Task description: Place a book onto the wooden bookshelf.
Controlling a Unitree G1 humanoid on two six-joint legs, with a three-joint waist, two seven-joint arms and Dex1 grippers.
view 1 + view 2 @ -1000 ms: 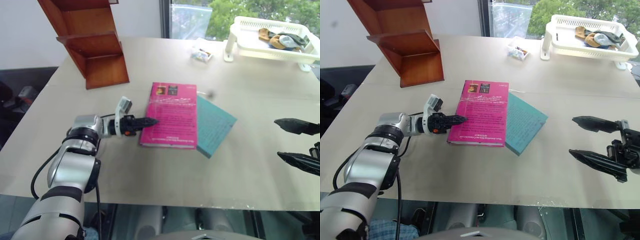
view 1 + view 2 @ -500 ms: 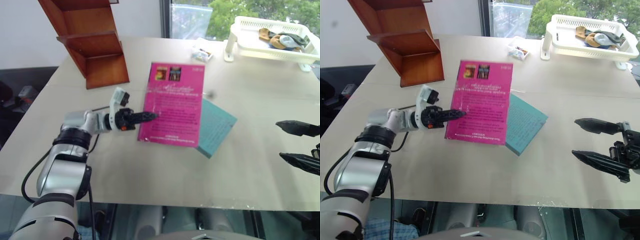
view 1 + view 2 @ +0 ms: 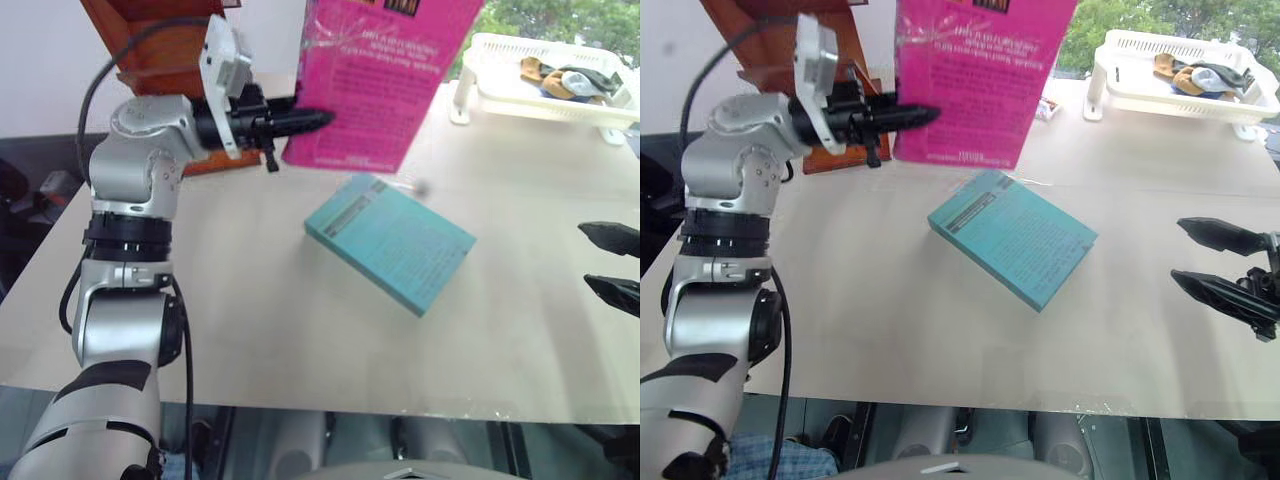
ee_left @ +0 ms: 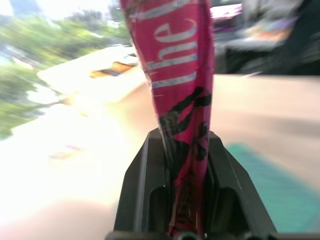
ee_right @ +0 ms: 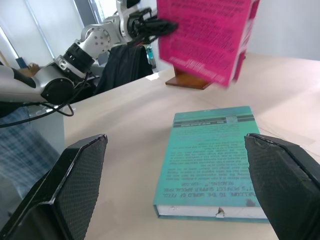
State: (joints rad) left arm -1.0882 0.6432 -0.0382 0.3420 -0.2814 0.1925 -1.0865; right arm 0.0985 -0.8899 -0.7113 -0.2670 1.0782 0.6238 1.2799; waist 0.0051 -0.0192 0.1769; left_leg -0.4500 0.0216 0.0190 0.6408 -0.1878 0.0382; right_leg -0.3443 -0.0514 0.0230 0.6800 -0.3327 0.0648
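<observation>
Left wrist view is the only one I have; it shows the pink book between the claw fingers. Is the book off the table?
Observer: Yes, the left claw holds the book upright in the air, clear of the table.
Operator: Where is the wooden bookshelf?
Observer: The wooden bookshelf stands behind the left claw, at the table's far left.
Operator: And the right claw?
Observer: The right claw hangs open and empty at the table's right edge.

I see the beige counter (image 3: 250, 300) carrying a teal book (image 3: 390, 241) near its middle, the wooden bookshelf (image 3: 165, 45) at the far left corner, a white basket (image 3: 545, 70) at the far right corner.
</observation>
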